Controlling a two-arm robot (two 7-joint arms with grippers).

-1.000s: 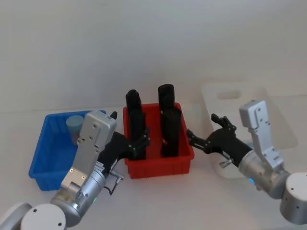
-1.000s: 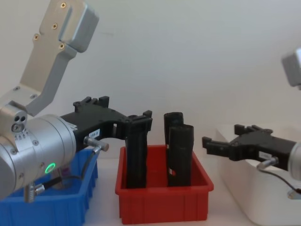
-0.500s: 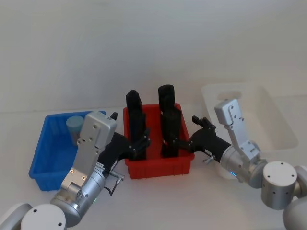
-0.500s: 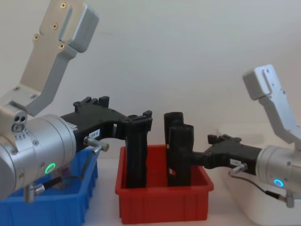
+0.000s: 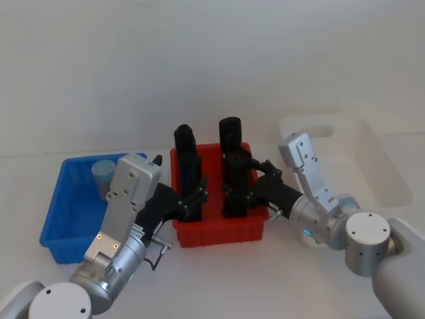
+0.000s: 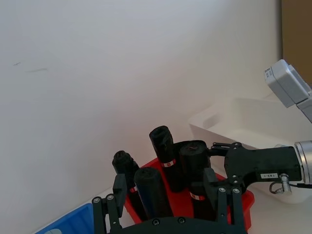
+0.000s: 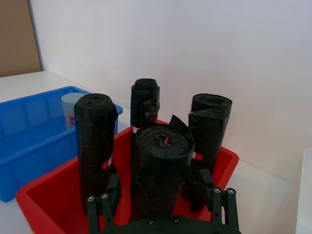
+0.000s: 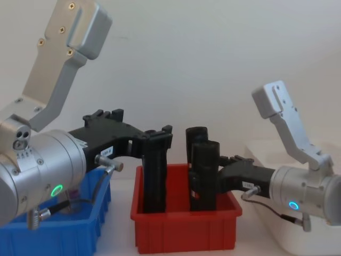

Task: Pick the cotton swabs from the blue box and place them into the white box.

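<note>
One cotton swabs tub (image 5: 102, 174) with a pale blue lid stands in the far corner of the blue box (image 5: 61, 226); it also shows as the tub (image 7: 69, 108) behind the blue box's wall (image 7: 34, 146). The white box (image 5: 382, 174) sits at the right. My left gripper (image 5: 194, 199) hangs open over the red bin, its fingers either side of the front-left black roll (image 6: 152, 187). From the right, my right gripper (image 5: 243, 183) reaches into the red bin, open, its fingers flanking the front-right black roll (image 7: 162, 165).
A red bin (image 5: 222, 232) holding several upright black rolls stands between the blue box and the white box. Both grippers sit among these rolls. A plain wall runs close behind the table.
My right gripper has swung left from over the white box to the red bin, ending around the front-right black roll. The left arm has not moved.
</note>
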